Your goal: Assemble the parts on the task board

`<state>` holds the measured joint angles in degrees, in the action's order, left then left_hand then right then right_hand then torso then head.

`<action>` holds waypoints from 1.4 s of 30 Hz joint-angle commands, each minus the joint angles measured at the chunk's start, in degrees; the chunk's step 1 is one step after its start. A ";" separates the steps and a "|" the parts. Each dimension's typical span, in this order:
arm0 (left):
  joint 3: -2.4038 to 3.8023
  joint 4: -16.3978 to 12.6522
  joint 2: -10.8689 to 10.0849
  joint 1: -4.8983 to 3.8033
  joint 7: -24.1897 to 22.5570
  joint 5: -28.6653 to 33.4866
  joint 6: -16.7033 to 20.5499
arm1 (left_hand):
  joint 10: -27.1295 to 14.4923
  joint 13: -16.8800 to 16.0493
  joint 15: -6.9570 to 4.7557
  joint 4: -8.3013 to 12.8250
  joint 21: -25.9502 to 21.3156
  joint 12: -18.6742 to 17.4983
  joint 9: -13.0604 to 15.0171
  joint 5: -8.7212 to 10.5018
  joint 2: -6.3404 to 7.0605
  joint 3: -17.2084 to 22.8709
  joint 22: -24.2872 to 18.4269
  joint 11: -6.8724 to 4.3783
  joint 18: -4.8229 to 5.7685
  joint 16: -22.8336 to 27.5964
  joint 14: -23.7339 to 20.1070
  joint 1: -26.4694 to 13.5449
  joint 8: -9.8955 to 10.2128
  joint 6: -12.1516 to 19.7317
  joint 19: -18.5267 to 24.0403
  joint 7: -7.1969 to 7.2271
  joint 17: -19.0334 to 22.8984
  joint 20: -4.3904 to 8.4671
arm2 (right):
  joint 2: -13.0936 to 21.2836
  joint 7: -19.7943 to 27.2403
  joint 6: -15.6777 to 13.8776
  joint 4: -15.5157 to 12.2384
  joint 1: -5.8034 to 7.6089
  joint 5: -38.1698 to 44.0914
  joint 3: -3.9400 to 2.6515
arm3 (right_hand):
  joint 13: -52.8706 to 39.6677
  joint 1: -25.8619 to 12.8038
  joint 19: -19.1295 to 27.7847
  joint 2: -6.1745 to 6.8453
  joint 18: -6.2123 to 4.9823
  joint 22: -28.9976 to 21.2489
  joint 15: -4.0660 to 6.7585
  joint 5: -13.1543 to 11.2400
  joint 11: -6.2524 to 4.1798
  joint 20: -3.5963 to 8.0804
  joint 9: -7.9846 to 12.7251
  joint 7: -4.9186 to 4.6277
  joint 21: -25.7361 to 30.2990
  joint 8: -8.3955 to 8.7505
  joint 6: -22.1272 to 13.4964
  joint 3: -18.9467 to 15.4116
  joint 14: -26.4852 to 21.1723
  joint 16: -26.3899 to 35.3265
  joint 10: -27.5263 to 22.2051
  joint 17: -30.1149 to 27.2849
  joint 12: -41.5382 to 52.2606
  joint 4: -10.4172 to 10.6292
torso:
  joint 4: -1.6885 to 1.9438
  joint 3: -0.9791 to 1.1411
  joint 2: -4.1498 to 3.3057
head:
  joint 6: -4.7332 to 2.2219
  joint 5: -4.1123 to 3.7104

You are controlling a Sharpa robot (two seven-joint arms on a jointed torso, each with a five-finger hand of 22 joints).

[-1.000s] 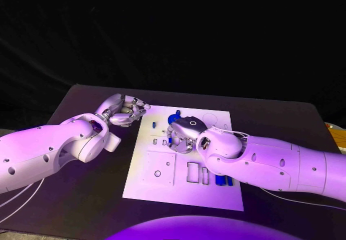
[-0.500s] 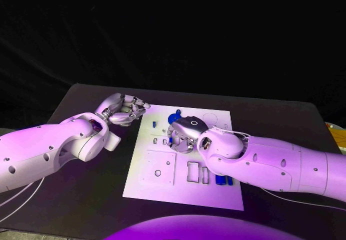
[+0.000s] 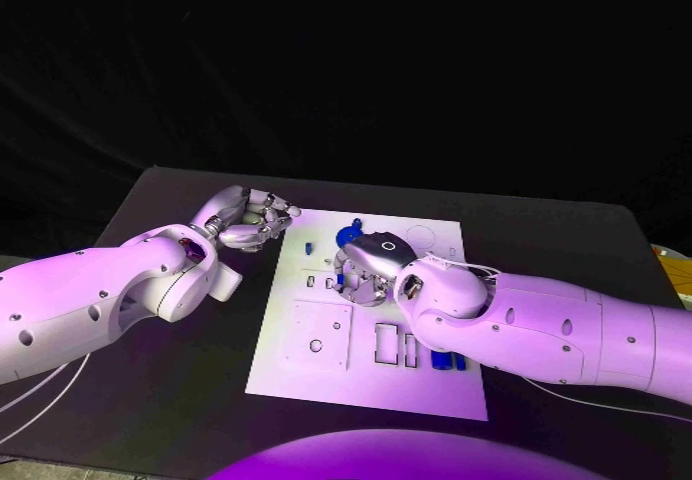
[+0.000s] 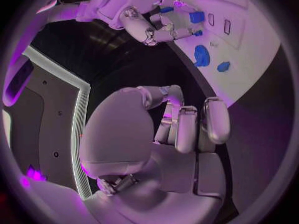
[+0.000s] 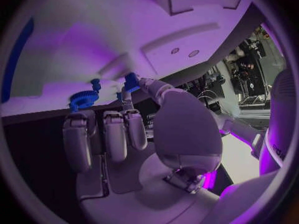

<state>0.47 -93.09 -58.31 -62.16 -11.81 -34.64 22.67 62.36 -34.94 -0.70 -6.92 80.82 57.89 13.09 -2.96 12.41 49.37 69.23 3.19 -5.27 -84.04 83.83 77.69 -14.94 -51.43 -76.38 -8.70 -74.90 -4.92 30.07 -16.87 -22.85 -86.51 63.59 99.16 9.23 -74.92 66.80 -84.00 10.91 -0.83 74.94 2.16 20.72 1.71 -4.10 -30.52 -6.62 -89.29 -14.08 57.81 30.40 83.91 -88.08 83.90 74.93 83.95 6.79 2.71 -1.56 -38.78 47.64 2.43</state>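
The white task board [image 3: 335, 372] lies in the middle of the table. My right hand [image 3: 362, 272] is over the board's middle, its thumb and a finger pinching a small blue part [image 5: 130, 80] well above the surface. A blue gear [image 3: 348, 238] sits beyond that hand, also seen as the blue gear [image 5: 82, 99] with a small blue peg [image 5: 95, 83] beside it. My left hand [image 3: 254, 220] hovers by the board's far left corner with its fingers [image 4: 187, 127] curled in on nothing. Two blue parts [image 3: 449, 361] lie near the board's right edge.
The board has rectangular slots [image 3: 388, 343] and a square plate with a hole [image 3: 317, 336] on its near half. Black table [image 3: 173, 400] surrounds the board. My right forearm [image 3: 548, 330] covers the board's right side.
Almost nothing has changed: my right hand has stayed still over the board's middle, and my left hand has stayed curled in the same place.
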 commanded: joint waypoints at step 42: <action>0.05 0.00 0.25 -0.08 -0.01 0.37 -1.44 | 0.03 -0.07 0.39 0.09 0.10 -0.14 0.01 -0.20 -0.45 -0.68 0.17 0.41 0.69 -0.25 2.60 -0.43 0.54 -0.22 0.00 -0.01 -4.02 -0.44 | -1.05 0.30 0.38 1.27 -0.53 0.97 0.01 | -8.37 0.60 -5.34 0.54 0.47 14.58 0.19 -0.77 -0.21 0.36 0.00 0.59 0.92 0.14 0.25 -0.63 5.18 -0.25 0.55 10.89 -0.80 -0.07 | -0.04 0.00 0.00 | 0.51 0.19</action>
<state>0.47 -92.98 -58.18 -62.16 -11.64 -34.61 22.07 62.36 -34.99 -0.70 -6.79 80.82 57.89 13.09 -2.96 12.22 48.92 69.35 3.19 -5.27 -84.04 83.83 77.50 -14.62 -51.42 -76.38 -8.69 -74.91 -4.92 29.08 -16.66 -23.55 -85.28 63.18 99.37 9.18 -74.92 67.05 -84.00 11.11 -0.82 74.91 2.16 20.16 1.71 -4.10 -30.50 -6.58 -88.56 -13.92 57.85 30.10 83.92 -88.08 83.90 74.91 83.25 6.79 2.65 -1.57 -38.78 48.13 2.65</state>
